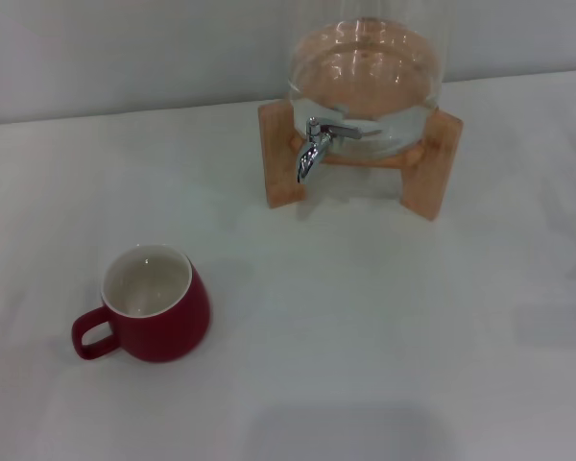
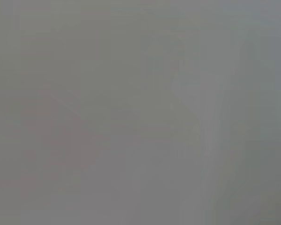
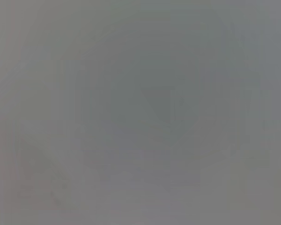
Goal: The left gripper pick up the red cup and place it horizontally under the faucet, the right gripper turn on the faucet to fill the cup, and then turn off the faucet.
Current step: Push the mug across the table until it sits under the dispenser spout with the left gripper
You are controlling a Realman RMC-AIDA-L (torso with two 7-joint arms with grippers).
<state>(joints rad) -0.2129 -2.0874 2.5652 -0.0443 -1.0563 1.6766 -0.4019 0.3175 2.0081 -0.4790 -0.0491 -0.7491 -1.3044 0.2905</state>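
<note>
Neither the left hand nor the right hand appears in the head view, and both wrist views show only featureless grey, so how far either is open, or whether it holds anything, cannot be told. The red cup stands upright on the white desk at about 8 o'clock in the head view, its loop handle pointing to 9 o'clock and its white inside empty. The faucet sits at about 12 o'clock, well apart from the cup, its spout turned down from the glass water jar in the wooden stand. The task looks unstarted: the first step, picking up the cup, is still to come. Next, the left hand probably has to reach the cup and grip its rim or body.
</note>
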